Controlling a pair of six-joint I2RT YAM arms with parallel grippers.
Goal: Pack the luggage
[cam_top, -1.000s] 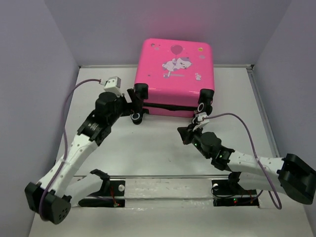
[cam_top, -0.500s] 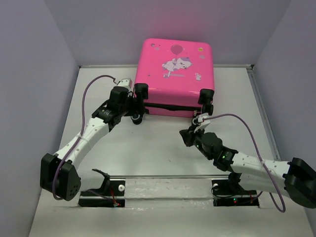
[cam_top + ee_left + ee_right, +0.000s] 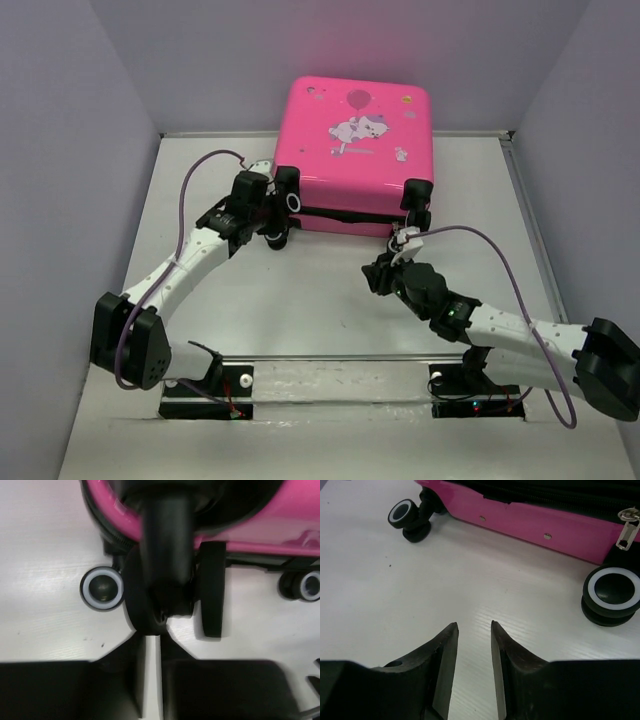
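Observation:
The luggage (image 3: 355,150), a hot-pink hard-shell suitcase with a white cartoon animal print, lies closed and flat at the back of the table. My left gripper (image 3: 272,212) is at its front-left caster. In the left wrist view the fingers (image 3: 150,632) stand almost together with only a thin slit of table between them, tips against the black caster wheel (image 3: 142,605). My right gripper (image 3: 378,268) hovers low over the table in front of the right front wheel (image 3: 611,592). Its jaws (image 3: 474,625) are parted, with nothing between them.
A black zipper band runs along the suitcase's front edge, with a metal zipper pull (image 3: 626,527) near the right corner. White-ringed wheels (image 3: 102,588) stick out at the front corners. Grey walls enclose the white table (image 3: 330,320). A mounting rail (image 3: 340,365) lies at the near edge.
My left arm came down at the front-left caster and its jaws closed from wide open. My right gripper went from shut to partly open and stayed nearly in place.

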